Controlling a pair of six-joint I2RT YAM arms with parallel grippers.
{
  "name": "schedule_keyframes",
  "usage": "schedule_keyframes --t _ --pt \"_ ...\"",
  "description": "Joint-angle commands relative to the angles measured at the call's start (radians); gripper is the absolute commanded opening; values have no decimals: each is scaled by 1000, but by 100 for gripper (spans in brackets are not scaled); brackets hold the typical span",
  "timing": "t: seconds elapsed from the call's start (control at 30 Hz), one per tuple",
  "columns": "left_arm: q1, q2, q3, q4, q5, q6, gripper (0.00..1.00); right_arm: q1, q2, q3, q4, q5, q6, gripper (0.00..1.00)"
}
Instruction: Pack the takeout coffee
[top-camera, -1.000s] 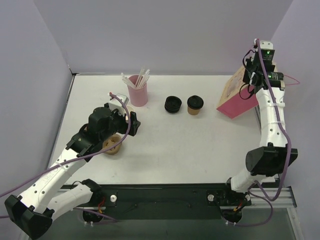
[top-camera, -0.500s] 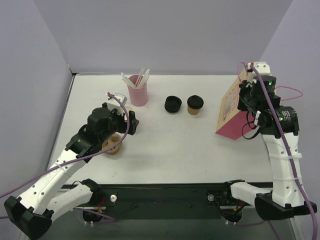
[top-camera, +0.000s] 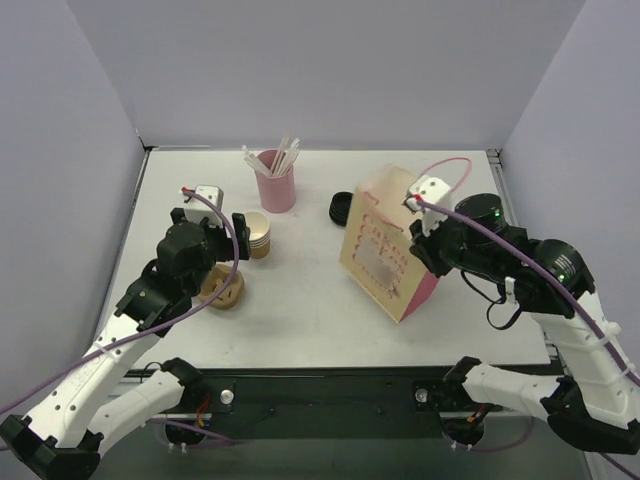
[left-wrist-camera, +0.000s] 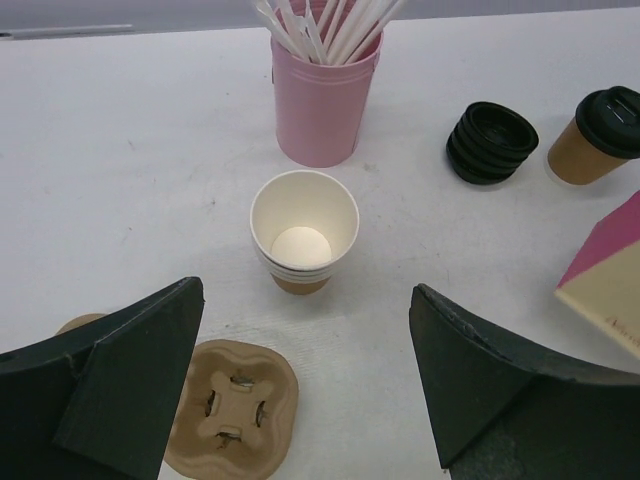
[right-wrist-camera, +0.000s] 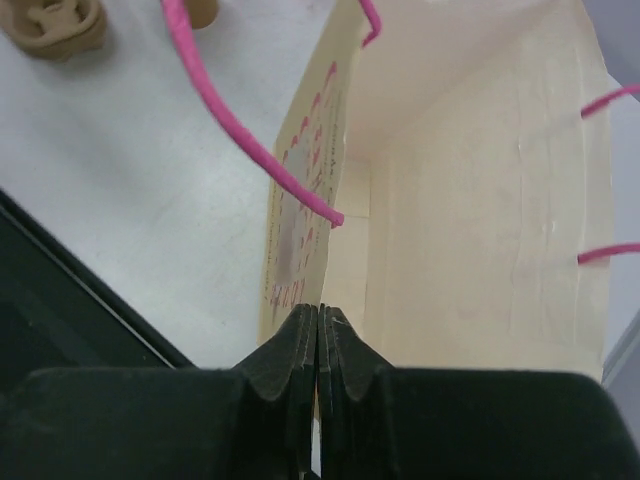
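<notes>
- Our left gripper (left-wrist-camera: 305, 295) hovers high, jaws wide apart, facing the stacked paper cups (left-wrist-camera: 303, 232).
- Our right gripper (right-wrist-camera: 318, 325), arm bent inward, has its jaws clamped on the tilted paper bag (top-camera: 385, 255).

The top view looks steeply down from above and behind the arm bases, taking in the whole counter (top-camera: 300, 300). The left wrist view sits high and close behind the left pincer (left-wrist-camera: 305, 290), facing far, and shares the pink straw cup (left-wrist-camera: 325, 100) (top-camera: 276, 183). The right wrist view, behind the right pincer (right-wrist-camera: 318, 312), looks very closely into the paper bag (right-wrist-camera: 470, 200) (top-camera: 385, 250).
</notes>
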Motion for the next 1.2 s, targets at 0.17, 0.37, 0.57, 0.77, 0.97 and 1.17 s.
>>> schedule_keyframes --t 0.17,0.37,0.57,0.77,0.97,1.17 --pt "8 -24 48 -32 -105 -47 95 199 109 -153 69 -71 -296 0" --pt "11 -7 35 -27 -105 -48 95 198 74 -329 234 -131 -388 0" --pt "12 -5 19 -19 -102 -50 95 196 -1 -441 356 -165 -469 0" --pt "15 -1 11 -15 -96 -51 95 149 -21 -468 432 -228 -543 0" --pt "21 4 13 -18 -99 -51 95 80 17 -426 458 -318 -615 0" --pt "23 8 11 -18 -102 -48 95 52 42 -406 470 -369 -652 0"
